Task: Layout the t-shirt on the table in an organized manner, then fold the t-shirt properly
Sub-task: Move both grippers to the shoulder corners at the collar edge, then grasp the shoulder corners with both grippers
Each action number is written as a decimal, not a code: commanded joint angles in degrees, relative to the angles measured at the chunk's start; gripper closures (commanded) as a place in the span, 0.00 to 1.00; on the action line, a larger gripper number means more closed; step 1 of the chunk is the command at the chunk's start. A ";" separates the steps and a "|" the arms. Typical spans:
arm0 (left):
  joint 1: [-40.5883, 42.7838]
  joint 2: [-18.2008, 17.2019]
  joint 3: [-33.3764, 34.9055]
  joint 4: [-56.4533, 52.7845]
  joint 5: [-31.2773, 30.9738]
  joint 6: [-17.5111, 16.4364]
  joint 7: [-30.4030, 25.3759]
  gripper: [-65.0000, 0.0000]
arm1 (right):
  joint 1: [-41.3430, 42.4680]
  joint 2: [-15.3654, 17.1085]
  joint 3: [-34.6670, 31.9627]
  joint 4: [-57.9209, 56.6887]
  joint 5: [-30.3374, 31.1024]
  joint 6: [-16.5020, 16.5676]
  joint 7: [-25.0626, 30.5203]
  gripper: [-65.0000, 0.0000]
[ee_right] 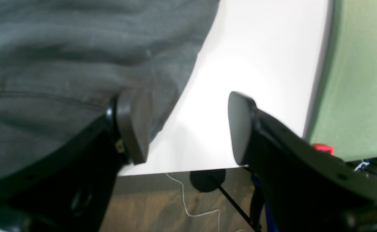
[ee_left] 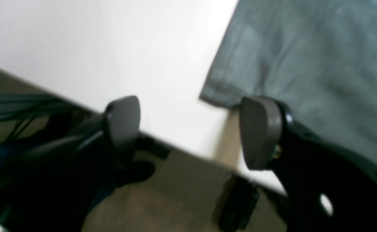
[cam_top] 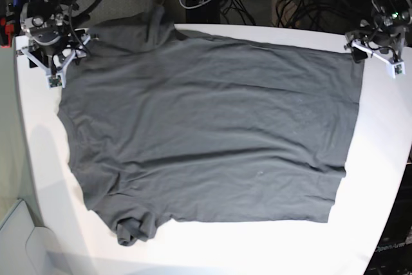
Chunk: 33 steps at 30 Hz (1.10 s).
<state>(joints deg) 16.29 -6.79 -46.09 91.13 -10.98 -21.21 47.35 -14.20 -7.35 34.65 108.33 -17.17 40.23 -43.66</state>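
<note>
Shirt [cam_top: 206,133] is being displayed flat on table [cam_top: 386,178]; left gripper [ee_left: 191,132] and right gripper [ee_right: 188,127] are being held released at its far corners.

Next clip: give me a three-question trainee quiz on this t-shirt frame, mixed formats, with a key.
1. True or false: the t-shirt lies spread across the table.
2. Multiple choice: the sleeve at the lower left of the base view is A) flat and smooth, B) bunched and curled, C) hanging off the table edge.
3. Fill in: both the left gripper and the right gripper have their jaws ____, with no cloth between them.

Key: 1 true; 2 B; 3 open.
</note>
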 commanded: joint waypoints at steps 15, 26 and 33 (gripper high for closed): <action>-3.33 0.59 4.02 -6.08 -0.49 0.07 -5.11 0.29 | 0.09 2.21 0.12 1.07 0.42 -0.23 0.98 0.42; -1.92 0.85 4.11 -6.52 -0.49 -0.02 -5.64 0.64 | 0.00 2.65 2.14 1.16 0.42 -0.23 0.89 0.42; -2.01 0.85 4.11 -6.52 -0.49 -0.02 -5.64 1.00 | -2.29 1.33 2.05 1.16 0.51 -0.23 0.89 0.42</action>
<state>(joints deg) 13.91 -5.85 -42.11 84.73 -12.10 -20.86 38.89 -16.99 -6.22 36.67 108.33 -17.17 40.23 -43.94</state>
